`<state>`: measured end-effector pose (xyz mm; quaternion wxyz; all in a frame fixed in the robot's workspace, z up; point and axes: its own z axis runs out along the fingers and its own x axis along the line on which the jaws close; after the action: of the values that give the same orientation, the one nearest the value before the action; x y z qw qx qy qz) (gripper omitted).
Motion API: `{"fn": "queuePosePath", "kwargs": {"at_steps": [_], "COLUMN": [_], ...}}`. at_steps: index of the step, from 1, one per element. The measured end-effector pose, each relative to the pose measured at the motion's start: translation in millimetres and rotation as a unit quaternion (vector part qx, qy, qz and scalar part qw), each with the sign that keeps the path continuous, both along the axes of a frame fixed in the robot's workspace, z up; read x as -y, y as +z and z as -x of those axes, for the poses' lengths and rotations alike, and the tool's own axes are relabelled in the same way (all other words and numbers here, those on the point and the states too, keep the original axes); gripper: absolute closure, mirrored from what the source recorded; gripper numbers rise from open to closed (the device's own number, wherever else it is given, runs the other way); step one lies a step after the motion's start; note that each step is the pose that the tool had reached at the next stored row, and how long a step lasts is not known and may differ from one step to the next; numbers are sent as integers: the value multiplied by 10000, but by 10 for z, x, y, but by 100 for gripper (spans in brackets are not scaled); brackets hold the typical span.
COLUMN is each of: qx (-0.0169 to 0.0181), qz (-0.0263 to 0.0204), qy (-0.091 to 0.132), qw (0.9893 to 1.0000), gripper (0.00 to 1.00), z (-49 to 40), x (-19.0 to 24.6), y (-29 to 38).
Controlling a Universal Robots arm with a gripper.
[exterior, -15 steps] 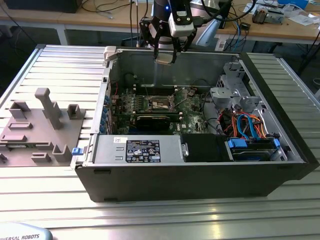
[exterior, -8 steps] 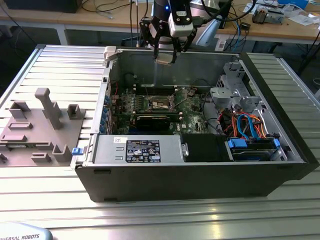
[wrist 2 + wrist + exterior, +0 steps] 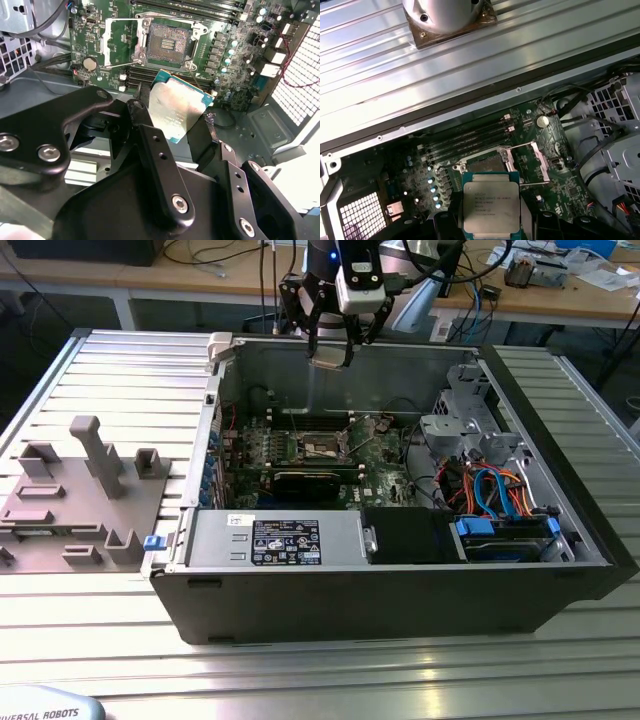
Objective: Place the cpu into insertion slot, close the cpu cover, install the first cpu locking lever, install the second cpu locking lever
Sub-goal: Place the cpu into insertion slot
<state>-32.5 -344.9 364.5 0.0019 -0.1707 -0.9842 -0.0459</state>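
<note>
Clamping cpu (image 3: 491,210) by edges, hand (image 3: 175,117) hangs high above uncovered insertion slot (image 3: 167,42).

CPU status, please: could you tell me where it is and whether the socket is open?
Gripper shut on cpu, above motherboard. Insertion slot bare, cpu cover standing open. Nothing seen blocking the slot.

You have the cpu (image 3: 491,202), a small flat square chip with a silver-grey metal top and a teal-green edge, clamped in the gripper (image 3: 328,352) above the open computer case. Below it on the green board, the insertion slot (image 3: 169,42) lies uncovered, a dark square centre inside a shiny metal rim. The cpu cover (image 3: 106,42), a thin silvery frame with a square window, is swung open just beside the slot
</note>
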Motion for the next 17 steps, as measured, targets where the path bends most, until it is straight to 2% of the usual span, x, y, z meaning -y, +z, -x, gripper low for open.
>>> {"fn": "queuePosePath", "kwargs": {"at_steps": [17], "qx": [0], "qz": [0], "qy": [-145], "qw": [9999], "gripper": [46], "z": [0], "x": [0], "y": [-1]}}
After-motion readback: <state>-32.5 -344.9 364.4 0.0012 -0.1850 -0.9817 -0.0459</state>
